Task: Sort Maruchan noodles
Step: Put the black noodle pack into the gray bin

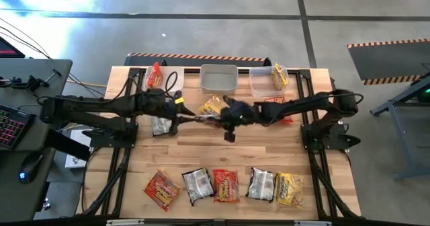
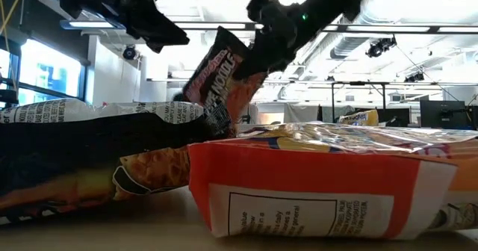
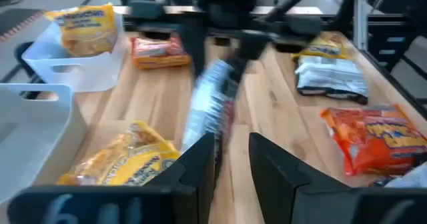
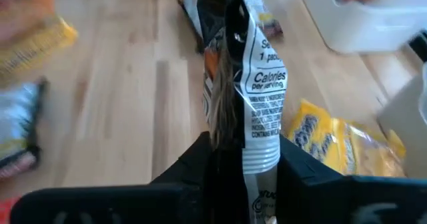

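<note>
Above the middle of the wooden counter [image 1: 201, 152] the two dark arms meet, and between them hangs a silver-and-dark flat plastic noodle packet [image 1: 205, 119], lifted off the wood. The right gripper [image 1: 220, 118] has its jaws clenched on one end of this packet; the right wrist view shows the packet standing on its edge between them. The left gripper [image 1: 191, 118] is at the other end, and its jaws stand apart, released, with the end of the packet just in front of the gap.

Just beside the held packet, toward the far edge, a yellow packet [image 1: 211, 105] lies on the counter. A second silver packet [image 1: 161, 125] lies under the left arm and a red-orange packet [image 1: 279, 109] under the right arm.

Along the far edge stand three pale rectangular plastic bins: the left bin [image 1: 166, 74] holds a red packet [image 1: 155, 75], the middle bin [image 1: 219, 87] stands between, and the right bin [image 1: 259, 83] holds a yellow packet [image 1: 279, 77].

Near the front edge five packets [image 1: 226, 185] lie in a row: red, silver, red, silver, yellow.
</note>
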Motion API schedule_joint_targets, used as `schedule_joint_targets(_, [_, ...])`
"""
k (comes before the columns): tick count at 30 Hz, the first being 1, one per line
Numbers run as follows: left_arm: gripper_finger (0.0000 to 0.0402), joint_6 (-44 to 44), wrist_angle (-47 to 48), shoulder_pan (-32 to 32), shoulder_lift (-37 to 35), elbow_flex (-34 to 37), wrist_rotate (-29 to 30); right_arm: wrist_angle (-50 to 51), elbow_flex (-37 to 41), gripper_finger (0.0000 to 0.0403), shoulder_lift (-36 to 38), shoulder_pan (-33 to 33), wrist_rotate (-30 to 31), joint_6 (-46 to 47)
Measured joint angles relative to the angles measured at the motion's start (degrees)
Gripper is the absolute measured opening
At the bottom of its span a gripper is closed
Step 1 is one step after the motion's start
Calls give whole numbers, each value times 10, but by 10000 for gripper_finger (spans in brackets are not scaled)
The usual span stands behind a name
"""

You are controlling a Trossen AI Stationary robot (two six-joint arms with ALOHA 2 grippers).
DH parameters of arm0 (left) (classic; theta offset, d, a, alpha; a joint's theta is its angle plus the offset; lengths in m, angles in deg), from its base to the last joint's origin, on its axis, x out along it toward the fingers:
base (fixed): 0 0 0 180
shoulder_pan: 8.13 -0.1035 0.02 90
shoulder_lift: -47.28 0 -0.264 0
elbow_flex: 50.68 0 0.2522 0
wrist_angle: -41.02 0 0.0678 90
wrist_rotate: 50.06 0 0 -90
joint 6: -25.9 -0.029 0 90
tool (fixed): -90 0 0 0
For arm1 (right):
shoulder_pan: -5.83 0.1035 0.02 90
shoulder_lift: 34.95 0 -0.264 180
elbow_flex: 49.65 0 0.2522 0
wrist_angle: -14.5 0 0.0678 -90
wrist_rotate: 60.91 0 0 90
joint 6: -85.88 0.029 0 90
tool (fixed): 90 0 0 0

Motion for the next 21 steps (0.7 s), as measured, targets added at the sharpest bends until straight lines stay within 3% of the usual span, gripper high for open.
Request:
schedule_joint_targets(3, [83, -7, -6, 1, 9, 0, -2, -81, 50, 75, 14, -25, -69, -9])
schedule_joint_targets(7, [99, -13, 5, 1, 34, -10, 13, -127, 79, 81, 15, -46, -116, -20])
schedule_joint_targets(12, [140, -4, 93, 1, 83, -89, 59, -142, 79, 82, 16, -68, -146, -35])
schedule_joint_targets(21, [215, -14, 164, 0, 162, -178, 60, -154, 79, 83, 18, -74, -165, -64])
